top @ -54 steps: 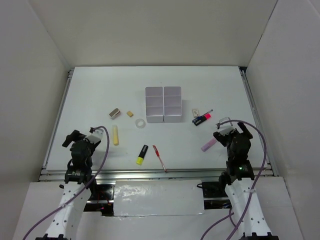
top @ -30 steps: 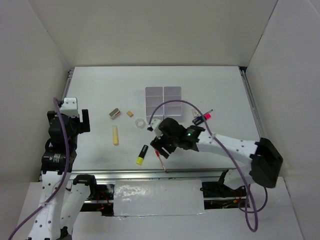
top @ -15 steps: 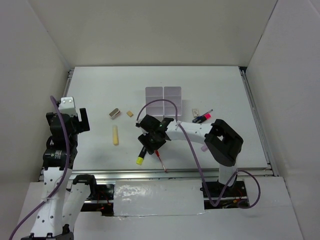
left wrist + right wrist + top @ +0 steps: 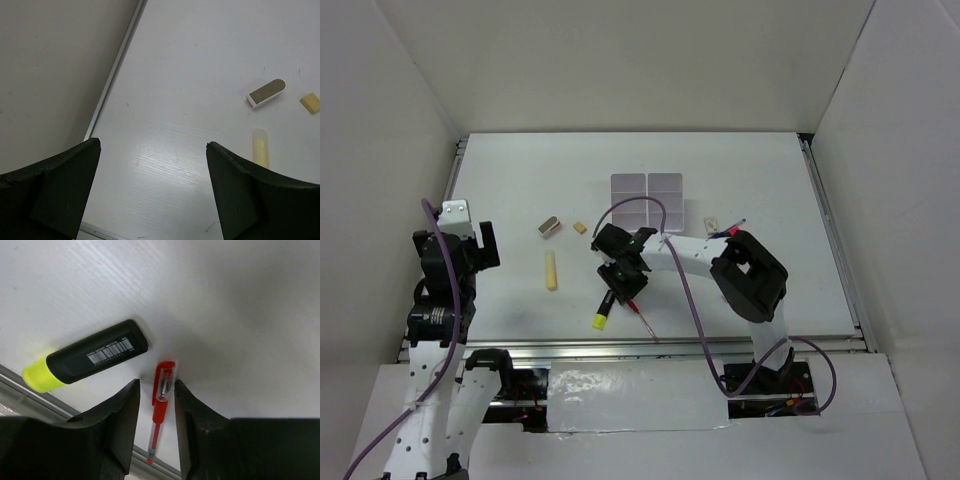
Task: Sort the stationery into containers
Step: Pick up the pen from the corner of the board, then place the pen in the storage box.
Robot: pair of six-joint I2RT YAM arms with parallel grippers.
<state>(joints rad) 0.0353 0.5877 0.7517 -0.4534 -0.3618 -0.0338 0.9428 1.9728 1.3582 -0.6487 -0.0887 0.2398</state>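
The right gripper (image 4: 156, 386) has narrowed since the earlier frame and now straddles the red pen (image 4: 159, 415), not yet clamped. Its arm reaches left, low over the tabletop (image 4: 225, 300). The left gripper (image 4: 152, 146) is raised and gapes wide.

Far centre stands a white plastic compartment block (image 4: 647, 186); metal clip (image 4: 549, 227) and tan eraser (image 4: 580, 228) lie left of it, pale yellow stick (image 4: 552, 270) nearer; yellow-black highlighter (image 4: 87, 362) lies just left of red pen (image 4: 161, 405), nearest.

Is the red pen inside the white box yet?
Not yet. The red plastic pen lies flat on the white table, between the fingers of the right tool, away from the white compartment box.
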